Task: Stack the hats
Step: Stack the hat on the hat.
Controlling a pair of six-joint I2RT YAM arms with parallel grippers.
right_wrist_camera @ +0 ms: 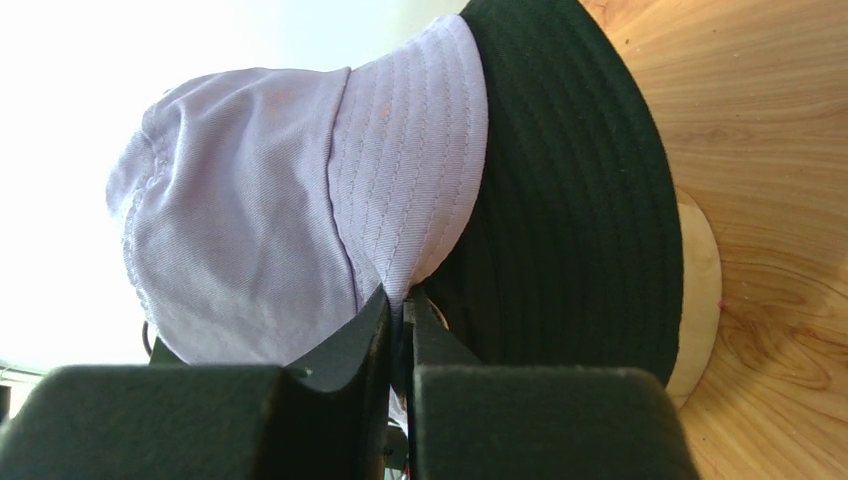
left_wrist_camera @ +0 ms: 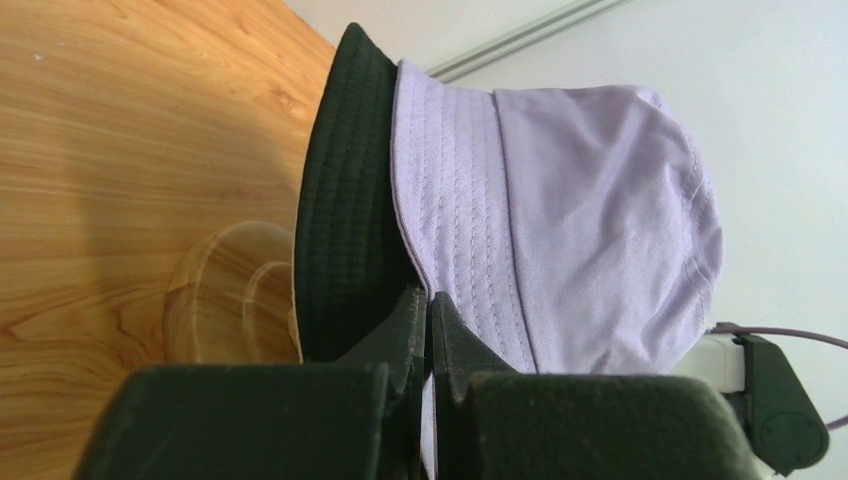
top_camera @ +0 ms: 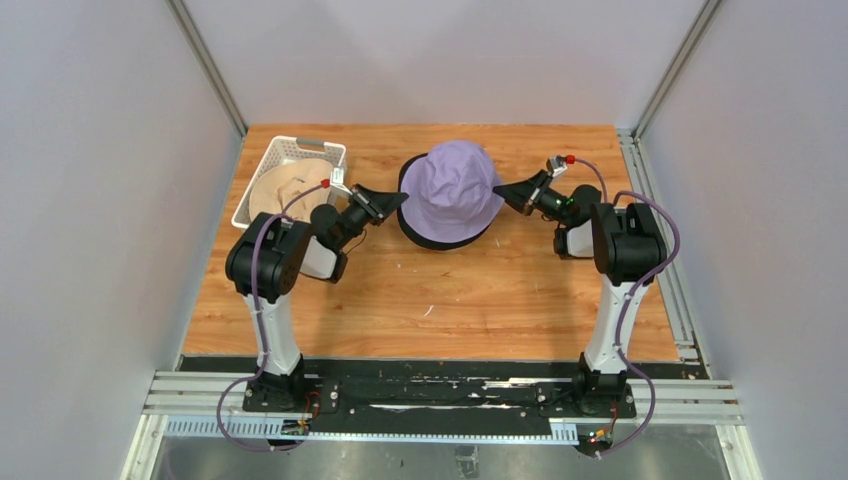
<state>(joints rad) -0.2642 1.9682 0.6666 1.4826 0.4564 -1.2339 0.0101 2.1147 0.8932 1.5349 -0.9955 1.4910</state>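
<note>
Step in hand: seating the lavender hat on the stack. I judge placement nearly complete, with release pending.

1. Left hand (top_camera: 397, 199): fingers together, clamped on the brim of the lavender hat (top_camera: 452, 185) at its left side. The left wrist view shows lavender fabric pinched between the pads.
2. Right hand (top_camera: 503, 190): fingers together, clamped on the same brim at the opposite side.
3. Lavender hat: mid-desk, between the two hands, crown up, sitting over a black hat (top_camera: 432, 241) whose brim shows beneath it on the near and left sides. The wrist views show the black hat on a wooden stand (right_wrist_camera: 700, 290) that rests on the desk (top_camera: 420, 310).

Next move, as I judge it: I draw both brim edges down evenly until the lavender crown sits fully on the black one, then part both hands and retract them outward. An uneven pull may tilt the hat or drag the black hat off the stand.

Surroundings: a white basket (top_camera: 262, 168) stands at the far left of the desk, just beyond the left hand, holding a beige hat (top_camera: 288, 190). I judge that hat is the next to collect. The left hand must lift above the basket rim before reaching in. No other hats are in view.
</note>
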